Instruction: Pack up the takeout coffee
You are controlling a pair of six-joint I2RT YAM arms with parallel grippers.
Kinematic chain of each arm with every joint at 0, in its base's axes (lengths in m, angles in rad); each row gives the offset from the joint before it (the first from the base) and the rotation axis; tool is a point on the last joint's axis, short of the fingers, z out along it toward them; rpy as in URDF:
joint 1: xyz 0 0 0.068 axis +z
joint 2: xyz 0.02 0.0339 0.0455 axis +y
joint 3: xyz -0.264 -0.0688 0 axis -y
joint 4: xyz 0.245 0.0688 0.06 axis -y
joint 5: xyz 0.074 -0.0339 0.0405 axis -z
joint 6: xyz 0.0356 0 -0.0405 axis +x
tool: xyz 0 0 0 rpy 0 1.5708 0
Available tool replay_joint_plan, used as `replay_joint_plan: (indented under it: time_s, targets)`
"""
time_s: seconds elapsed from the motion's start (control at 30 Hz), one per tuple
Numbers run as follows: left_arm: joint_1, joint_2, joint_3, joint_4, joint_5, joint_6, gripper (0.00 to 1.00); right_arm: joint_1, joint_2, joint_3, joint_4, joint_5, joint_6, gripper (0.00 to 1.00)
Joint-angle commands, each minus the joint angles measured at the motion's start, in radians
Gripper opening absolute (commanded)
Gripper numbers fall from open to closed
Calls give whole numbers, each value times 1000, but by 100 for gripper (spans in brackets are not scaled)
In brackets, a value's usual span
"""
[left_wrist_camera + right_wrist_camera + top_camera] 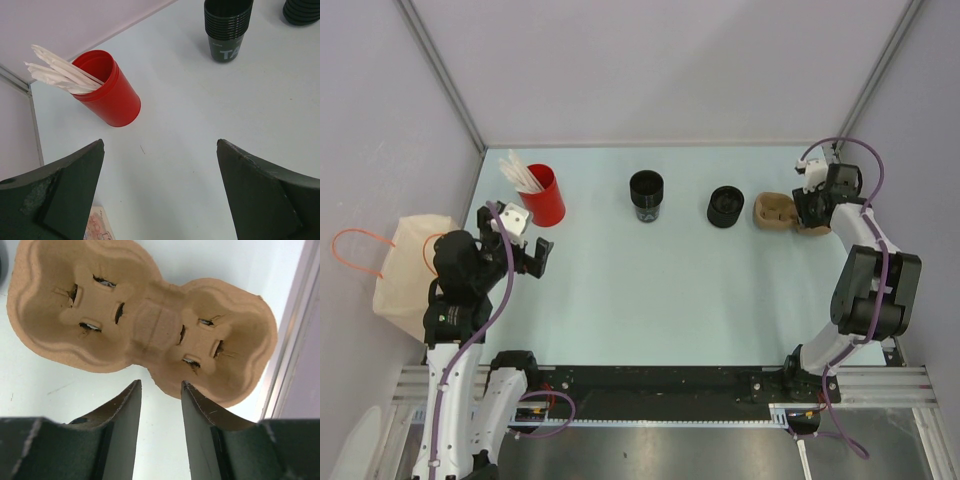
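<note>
The takeout coffee cup (646, 193) is black, with a black rim, and stands upright at the back middle of the table. In the left wrist view it (227, 30) looks like several nested cups with white lettering. My left gripper (525, 248) is open and empty over bare table, in front of the red cup and well left of the coffee cup; its jaws (160, 145) stand wide apart. My right gripper (804, 212) hovers at the near edge of a brown pulp cup carrier (145, 320). Its jaws (161, 382) stand narrowly apart with nothing clamped between them.
A red cup (544, 195) with white sticks stands at the back left. A squat black round piece (725, 206) sits between the coffee cup and the carrier (772, 212). A cream cloth bag (405, 265) with orange handles hangs off the table's left edge.
</note>
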Motion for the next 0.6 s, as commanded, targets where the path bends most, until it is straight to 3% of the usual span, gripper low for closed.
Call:
replay_joint_plan:
  time_s: [0.0, 0.27, 0.43, 0.57]
  targets:
    - [8, -5, -6, 27, 20, -20, 99, 1, 27, 37, -4, -21, -30, 41]
    - [10, 0, -9, 28, 25, -21, 99, 3, 50, 37, 25, -6, -32, 38]
    - [10, 4, -9, 28, 25, -23, 99, 19, 46, 29, 45, 0, -36, 28]
    - [10, 6, -9, 28, 26, -23, 99, 30, 40, 20, 58, 11, -41, 26]
